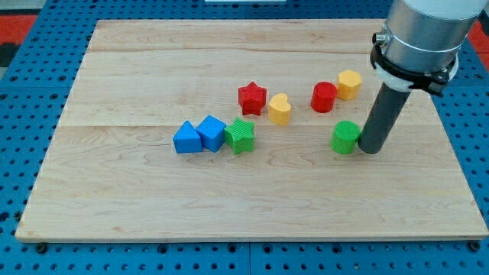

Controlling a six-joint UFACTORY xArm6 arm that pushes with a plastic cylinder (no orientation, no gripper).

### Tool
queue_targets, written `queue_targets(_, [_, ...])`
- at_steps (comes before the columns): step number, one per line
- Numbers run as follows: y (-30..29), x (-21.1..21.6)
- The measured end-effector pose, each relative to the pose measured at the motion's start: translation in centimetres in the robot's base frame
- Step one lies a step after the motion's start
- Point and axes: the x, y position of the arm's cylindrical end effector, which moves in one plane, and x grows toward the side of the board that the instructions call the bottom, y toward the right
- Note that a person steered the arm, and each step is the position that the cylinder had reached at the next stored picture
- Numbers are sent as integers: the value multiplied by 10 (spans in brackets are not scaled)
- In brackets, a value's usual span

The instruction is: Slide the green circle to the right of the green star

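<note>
My tip [370, 149], the lower end of the dark straight rod, rests on the pale wooden board [114, 206] at three o'clock of the ribbed green plastic circle [345, 137], touching it or all but touching; there is no claw on this rod, so nothing is clenched or released. The green plastic star [240, 136] lies well apart at nine o'clock of the circle, pressed against a blue cube [199, 135], with a wedge-like blue block on the cube's far side. I judge a leftward push is what remains. The risk: an off-centre contact lets the round block roll off my tip toward twelve o'clock, into the red cylinder [324, 97], the yellow heart [280, 108] or the red star [252, 98]; overshooting would knock the green star. A yellow block [349, 83] sits further up. No containers show here.
</note>
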Motion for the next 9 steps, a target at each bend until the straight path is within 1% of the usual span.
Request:
queue_targets(1, [8,-1])
queue_targets(3, [8,-22])
queue_targets(4, [6,-25])
queue_targets(6, [1,-2])
queue_targets(9, [-2,-28])
